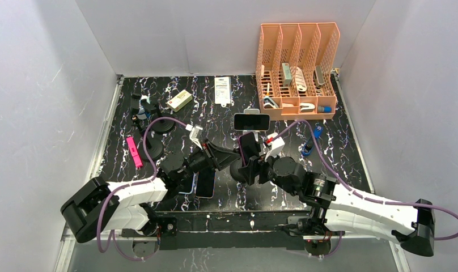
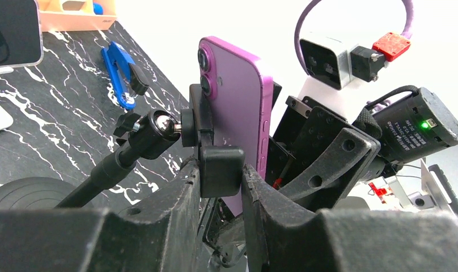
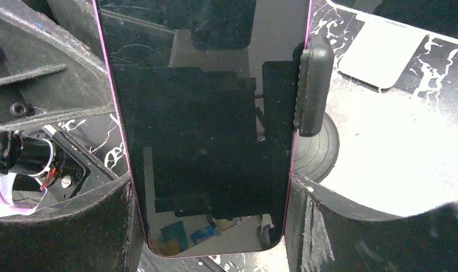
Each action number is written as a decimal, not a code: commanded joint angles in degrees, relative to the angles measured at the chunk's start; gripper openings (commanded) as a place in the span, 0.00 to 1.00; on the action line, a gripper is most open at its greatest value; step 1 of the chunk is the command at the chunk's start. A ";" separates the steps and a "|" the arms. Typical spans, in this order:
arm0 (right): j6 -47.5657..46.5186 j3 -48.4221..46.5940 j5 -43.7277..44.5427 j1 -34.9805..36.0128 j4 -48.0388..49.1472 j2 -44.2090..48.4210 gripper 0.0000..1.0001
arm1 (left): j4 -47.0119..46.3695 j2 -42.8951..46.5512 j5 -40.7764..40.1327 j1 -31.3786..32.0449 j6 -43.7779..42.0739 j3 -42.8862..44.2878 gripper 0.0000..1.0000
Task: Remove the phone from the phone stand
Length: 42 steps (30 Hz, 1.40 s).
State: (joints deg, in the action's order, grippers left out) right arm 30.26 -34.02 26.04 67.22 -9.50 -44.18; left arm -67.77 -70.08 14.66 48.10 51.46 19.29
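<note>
A black marbled table [image 1: 227, 116] carries an orange organizer [image 1: 297, 68], a pink marker [image 1: 134, 152] and a white box [image 1: 179, 100].

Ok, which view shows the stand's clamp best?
Left wrist: the clamp, held in the left claw, hugs the phone's edge close up. Right wrist shows only its side bracket; from above it is too small to see.

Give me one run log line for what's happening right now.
left gripper: clamped on phone stand | right gripper: closed on purple phone at its edges | phone: not yet out of clamp
</note>
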 commanded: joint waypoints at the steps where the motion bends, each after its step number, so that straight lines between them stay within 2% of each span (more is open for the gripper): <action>1: 1.07 1.21 4.85 -2.11 -3.05 1.99 0.01 | 1.84 -0.98 -0.43 -1.82 -0.67 -2.11 0.00; 5: -0.94 1.65 -0.04 -2.10 0.02 3.10 0.01 | 1.98 -2.41 0.52 -1.83 -1.18 -1.04 0.00; 9: -3.94 0.68 -9.41 -2.10 4.54 4.34 0.01 | 3.72 -4.58 1.77 -1.84 -2.17 0.98 0.00; 15: -5.74 -4.29 -18.40 -2.10 5.25 3.82 0.01 | 5.64 -4.56 1.41 -1.84 -2.75 2.13 0.28; 21: -6.09 -8.03 -22.42 -2.09 1.90 3.69 0.01 | 10.55 -0.72 -0.31 -1.78 -4.17 3.01 0.53; 27: -6.05 -9.61 -23.14 -2.10 -0.87 5.21 0.01 | 19.35 7.64 -4.36 -1.77 -5.73 3.04 0.71; 36: -4.69 -11.89 -22.03 -2.09 1.55 2.17 0.01 | 36.80 29.75 -18.29 -1.56 -6.03 3.27 0.77; 39: -4.76 -13.12 -21.72 -2.14 2.85 -0.21 0.01 | 39.23 34.06 -18.02 -1.51 -6.06 5.45 0.77; 42: -4.86 -14.35 -21.25 -2.10 3.98 -2.47 0.01 | 41.71 33.88 -15.53 -1.43 -5.79 9.28 0.77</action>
State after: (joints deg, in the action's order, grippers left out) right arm 25.30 -43.66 4.14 65.21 -12.78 -45.15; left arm -31.38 -36.21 -0.40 46.61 46.41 23.09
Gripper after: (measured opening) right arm 0.794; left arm 0.773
